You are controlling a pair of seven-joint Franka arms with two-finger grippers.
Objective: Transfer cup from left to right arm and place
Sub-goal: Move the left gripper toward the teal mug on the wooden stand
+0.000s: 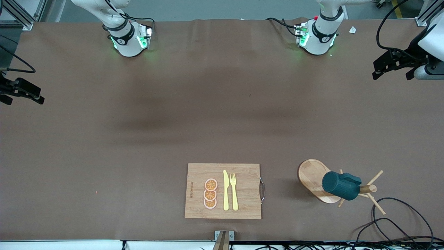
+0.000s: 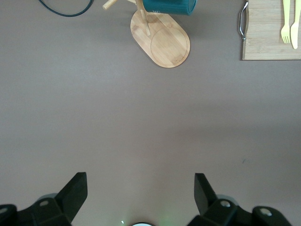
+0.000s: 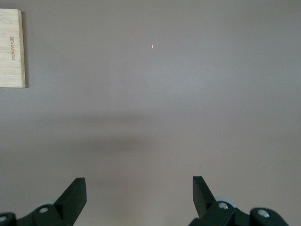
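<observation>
The cup (image 1: 341,185) is a dark teal ribbed mug. It hangs on its side on a peg of a wooden mug tree (image 1: 368,189) with an oval base (image 1: 312,177), near the front camera toward the left arm's end of the table. Its edge shows in the left wrist view (image 2: 169,5) above the base (image 2: 164,42). My left gripper (image 1: 392,73) (image 2: 140,188) is open and empty, held up at the left arm's end of the table, far from the cup. My right gripper (image 1: 22,99) is open and empty at the right arm's end (image 3: 139,188), over bare table.
A wooden cutting board (image 1: 248,194) lies near the front edge, beside the mug tree. It carries three orange slices (image 1: 210,193), a yellow knife (image 1: 225,191) and a yellow fork (image 1: 234,191). Black cables (image 1: 392,222) lie near the mug tree. The board shows in both wrist views (image 2: 265,33) (image 3: 11,47).
</observation>
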